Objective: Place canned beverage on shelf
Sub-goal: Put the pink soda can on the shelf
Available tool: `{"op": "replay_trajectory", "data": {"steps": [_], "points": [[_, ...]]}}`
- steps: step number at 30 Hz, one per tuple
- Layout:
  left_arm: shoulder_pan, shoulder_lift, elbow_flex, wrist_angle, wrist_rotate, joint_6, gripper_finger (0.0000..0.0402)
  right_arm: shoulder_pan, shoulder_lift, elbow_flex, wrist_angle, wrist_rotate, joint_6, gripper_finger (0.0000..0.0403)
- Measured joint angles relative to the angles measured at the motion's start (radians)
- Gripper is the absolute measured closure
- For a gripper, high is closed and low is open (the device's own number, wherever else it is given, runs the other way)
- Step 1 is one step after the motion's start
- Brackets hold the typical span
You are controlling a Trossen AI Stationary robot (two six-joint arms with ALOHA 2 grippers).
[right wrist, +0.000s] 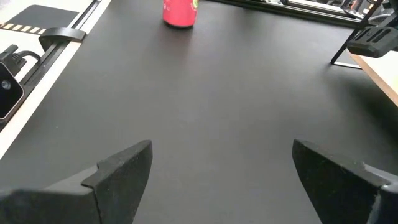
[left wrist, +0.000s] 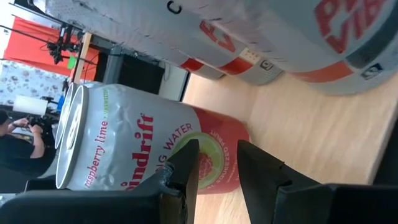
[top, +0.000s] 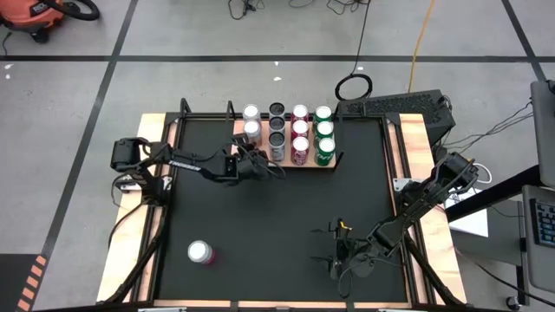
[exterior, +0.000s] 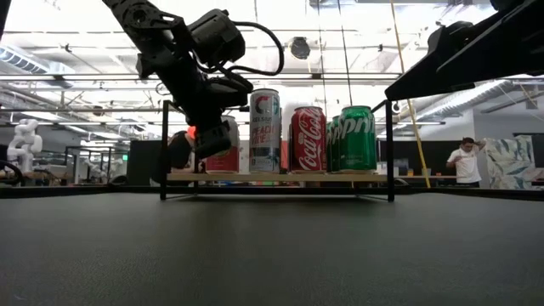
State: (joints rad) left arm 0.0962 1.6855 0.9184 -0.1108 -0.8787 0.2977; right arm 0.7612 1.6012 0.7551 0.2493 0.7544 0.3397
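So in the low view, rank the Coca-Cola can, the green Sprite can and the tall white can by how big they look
1. Tall white can, clearly the tallest.
2. Green Sprite can and red Coca-Cola can: these look alike, so no ranking between them.

Landmark, shelf: I place every can by it.
Red can, on the shelf: I read "Coca-Cola".
Green can, at the shelf's end beside the red one: "Sprite", partly.
White-and-red can, on the shelf: "Spindrift", "raspberry lime", "WATER".

On the shelf stand 11 cans; 1 pink can stands apart.
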Motion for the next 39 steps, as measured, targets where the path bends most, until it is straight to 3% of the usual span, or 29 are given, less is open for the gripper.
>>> {"op": "replay_trajectory", "data": {"steps": [33,39], "points": [[0.028,0.000,0.000,0.027,0.005,-0.003,0.0302,0.000,0.000,0.000,0.000,0.000,0.000,0.0037],[-0.036,0.000,0.006,0.017,-0.045,-0.025,0.0302,0.000,0.000,0.000,0.000,0.000,0.000,0.0037]]}}
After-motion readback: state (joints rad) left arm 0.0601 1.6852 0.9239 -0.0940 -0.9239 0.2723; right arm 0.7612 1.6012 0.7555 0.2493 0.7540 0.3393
